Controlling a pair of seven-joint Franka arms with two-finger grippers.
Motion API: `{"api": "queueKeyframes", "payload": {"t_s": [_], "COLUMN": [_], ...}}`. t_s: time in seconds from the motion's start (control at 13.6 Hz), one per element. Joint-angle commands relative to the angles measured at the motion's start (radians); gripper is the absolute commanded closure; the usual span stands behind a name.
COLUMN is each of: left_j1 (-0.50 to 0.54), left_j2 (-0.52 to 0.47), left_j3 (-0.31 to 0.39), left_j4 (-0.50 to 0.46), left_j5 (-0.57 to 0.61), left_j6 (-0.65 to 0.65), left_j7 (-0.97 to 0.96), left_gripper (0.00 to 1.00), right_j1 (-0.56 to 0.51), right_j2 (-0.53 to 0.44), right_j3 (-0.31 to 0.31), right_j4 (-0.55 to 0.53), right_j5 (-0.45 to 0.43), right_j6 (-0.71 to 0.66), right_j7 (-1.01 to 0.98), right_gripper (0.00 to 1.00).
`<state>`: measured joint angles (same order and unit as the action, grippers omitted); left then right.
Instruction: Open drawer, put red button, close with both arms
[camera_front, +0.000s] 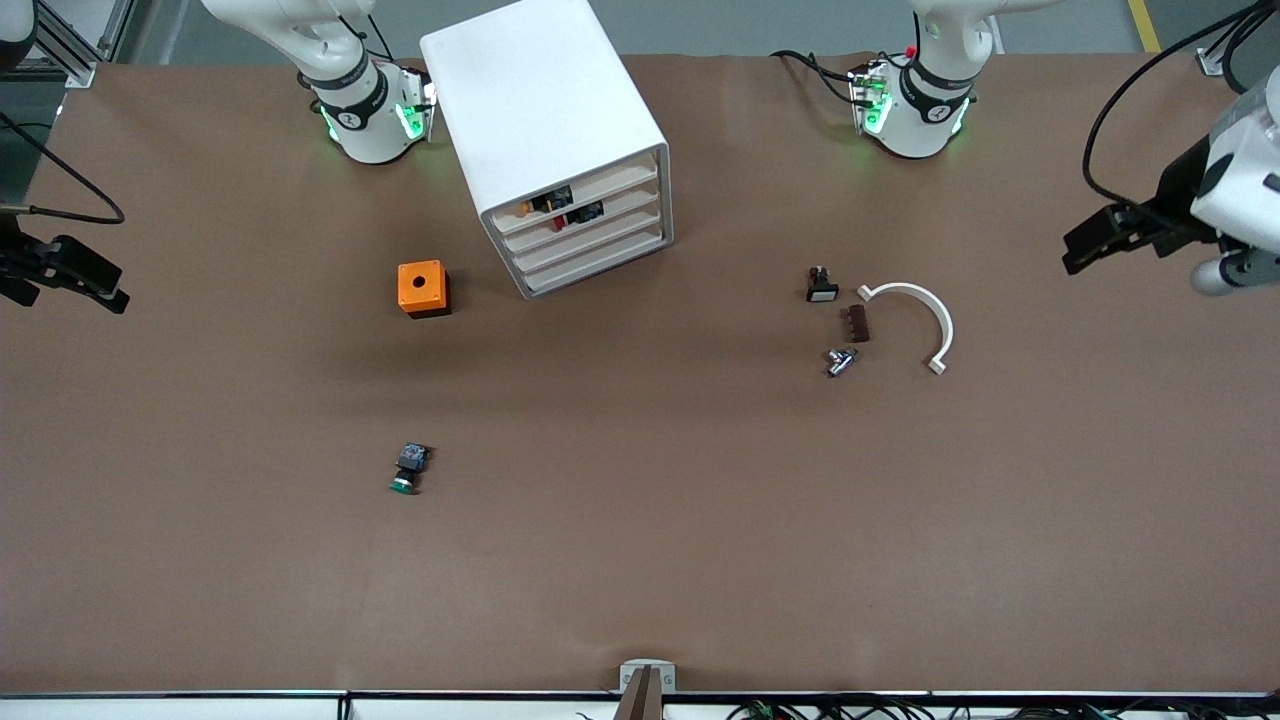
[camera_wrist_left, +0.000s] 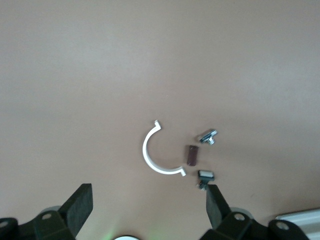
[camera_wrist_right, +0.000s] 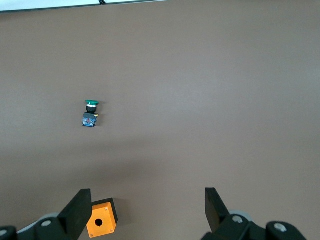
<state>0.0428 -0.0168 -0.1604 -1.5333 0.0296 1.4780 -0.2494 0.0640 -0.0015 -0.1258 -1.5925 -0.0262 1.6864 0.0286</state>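
- Right gripper (camera_front: 116, 289) at the frame's middle edge on the right arm's end, hanging over bare tabletop (camera_front: 640, 520); fingers spread wide in the right wrist view (camera_wrist_right: 147, 195), nothing between them.
- Green-capped button (camera_front: 408, 470) lying on its side in the lower middle of the frame, nearer to the front camera than everything else on the tabletop; also seen in the right wrist view (camera_wrist_right: 90, 112).
- Orange box (camera_front: 422, 288) with a round hole on top, standing just beside the cabinet, toward the right arm's end.
- White four-drawer cabinet (camera_front: 560, 140) in the upper middle of the frame, set at an angle, with all four drawer fronts pushed in flush.
- Drawer (camera_front: 585, 222), second from the top, shut.
- Red button (camera_front: 558, 222) inside that drawer, its red cap showing through the gap above the drawer front, with a black-and-blue part beside it.
- Small cluster toward the left arm's end, well apart from the cabinet: a black switch with a white cap (camera_front: 821, 286), a brown block (camera_front: 858, 323) and a small metal part (camera_front: 840, 361), close together but not touching.
- White half-ring (camera_front: 925, 310) lying flat just beside that cluster, open side toward it.
- Left gripper (camera_front: 1070, 255) at the frame's right edge on the left arm's end, over bare tabletop; fingers spread apart in the left wrist view (camera_wrist_left: 147, 187), holding nothing.
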Motion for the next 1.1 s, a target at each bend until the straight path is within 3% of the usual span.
{"api": "queueKeyframes", "payload": {"t_s": [0.0, 0.22, 1.03], "left_j1": [-0.116, -0.149, -0.144], "left_j2": [-0.124, -0.190, -0.161], "left_j3": [0.132, 0.134, 0.111], "left_j4": [-0.140, -0.218, -0.145], "left_j5": [0.000, 0.000, -0.002], "left_j6": [0.013, 0.031, 0.013], "left_j7": [0.081, 0.079, 0.085], "left_gripper": [0.00, 0.00, 0.00], "right_j1": [-0.020, -0.020, -0.039], "right_j2": [-0.025, -0.025, -0.023], "right_j3": [0.017, 0.017, 0.026], "right_j4": [-0.014, -0.014, -0.014], "right_j5": [-0.015, -0.015, -0.015], "right_j6": [-0.008, -0.008, -0.007], "right_j7": [-0.015, -0.015, -0.016], "right_gripper": [0.00, 0.00, 0.00]}}
